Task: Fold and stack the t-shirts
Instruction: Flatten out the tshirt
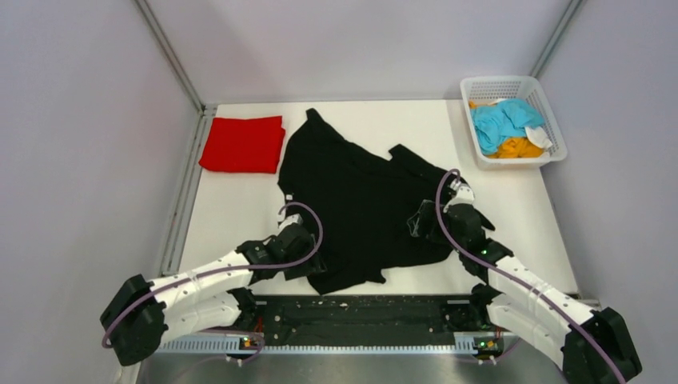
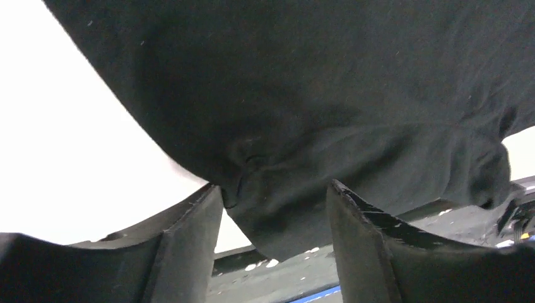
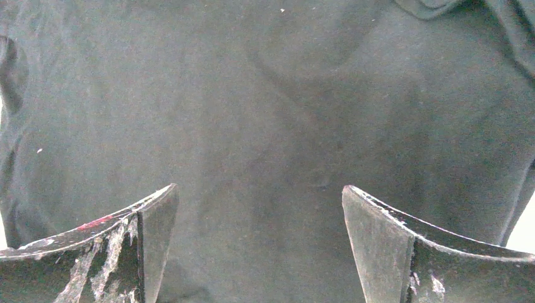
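left gripper [image 2: 274, 189], jaws apart, sits at the black shirt [image 1: 360, 200] edge so i can fold it; right gripper [image 3: 258, 189] spread wide, empty.

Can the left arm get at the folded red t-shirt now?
Probably yes: the red t-shirt lies uncovered on that arm's side, with only bare table between; the black t-shirt lies beside it.

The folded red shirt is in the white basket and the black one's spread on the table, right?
No: the top view shows the red shirt folded on the table, far left, outside the basket. The black shirt is spread out.
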